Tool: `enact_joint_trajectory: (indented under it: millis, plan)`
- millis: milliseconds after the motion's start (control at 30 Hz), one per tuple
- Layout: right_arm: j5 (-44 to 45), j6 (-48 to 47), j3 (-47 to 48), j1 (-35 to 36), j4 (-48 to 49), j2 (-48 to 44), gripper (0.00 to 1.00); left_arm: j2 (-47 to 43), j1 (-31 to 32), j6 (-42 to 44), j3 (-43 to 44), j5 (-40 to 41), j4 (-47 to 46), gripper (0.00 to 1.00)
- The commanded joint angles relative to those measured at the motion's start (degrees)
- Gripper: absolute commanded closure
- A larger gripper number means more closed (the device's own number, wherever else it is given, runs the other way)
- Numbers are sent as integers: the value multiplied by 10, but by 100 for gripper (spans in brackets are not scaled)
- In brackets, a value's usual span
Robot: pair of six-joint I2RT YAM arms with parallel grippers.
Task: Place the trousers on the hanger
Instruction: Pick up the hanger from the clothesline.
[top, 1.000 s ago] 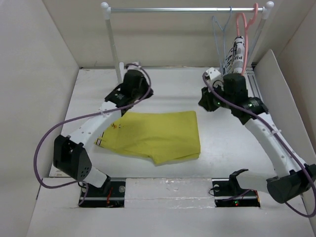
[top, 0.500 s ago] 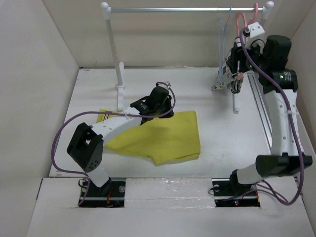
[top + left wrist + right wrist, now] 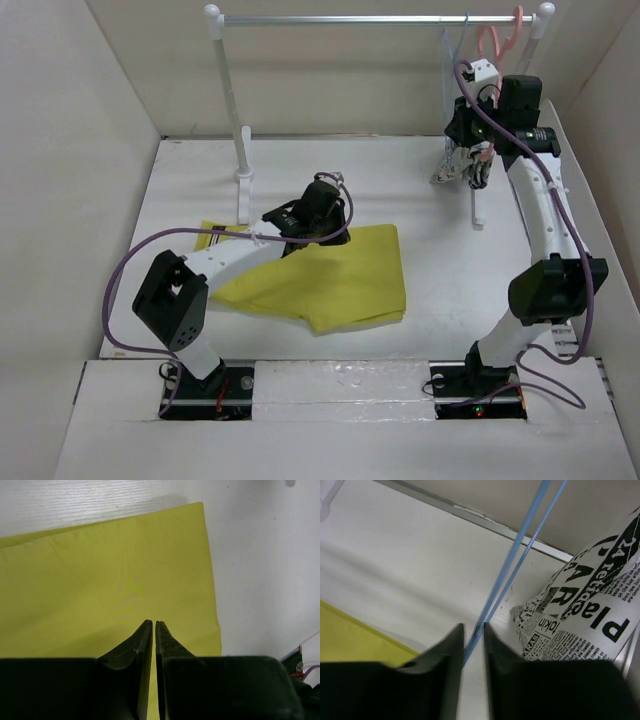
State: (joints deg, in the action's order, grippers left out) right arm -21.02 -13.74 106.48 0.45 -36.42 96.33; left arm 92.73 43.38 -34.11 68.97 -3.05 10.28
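The mustard-yellow trousers (image 3: 340, 285) lie folded flat on the white table, and fill the left wrist view (image 3: 100, 570). My left gripper (image 3: 330, 232) (image 3: 154, 623) hovers over their upper edge, shut, with no cloth between its fingers. The pale-blue hanger (image 3: 446, 62) hangs from the rail at the back right. In the right wrist view its two thin wires (image 3: 520, 540) run down between the tips of my right gripper (image 3: 474, 626) (image 3: 466, 150). Those jaws stand narrowly apart around the wires, with a gap still showing.
A pink hanger (image 3: 490, 42) carrying a black-and-white printed cloth (image 3: 590, 595) hangs just right of the blue one. The clothes rail (image 3: 380, 18) spans the back on white posts (image 3: 232, 100). White walls enclose the table.
The right arm rose a little toward the rail and brought its jaws in around the blue hanger's wires. The left arm swung forward from the back onto the trousers.
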Motion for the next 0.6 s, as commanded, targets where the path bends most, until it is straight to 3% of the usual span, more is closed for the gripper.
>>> enact_joint_trajectory:
  millis: [0, 67, 233, 567]
  plan:
    - [-3, 20, -32, 8, 76, -21, 95, -36, 1, 3, -6, -2, -4, 95]
    - [5, 23, -39, 8, 89, -33, 100, -37, 1, 3, -1, -4, -4, 92]
    - [12, 22, -30, 8, 80, -40, 100, -34, 1, 6, 48, -14, 6, 83]
    - [77, 26, -35, 20, 126, -139, 100, -4, 1, 21, 266, -51, 48, 60]
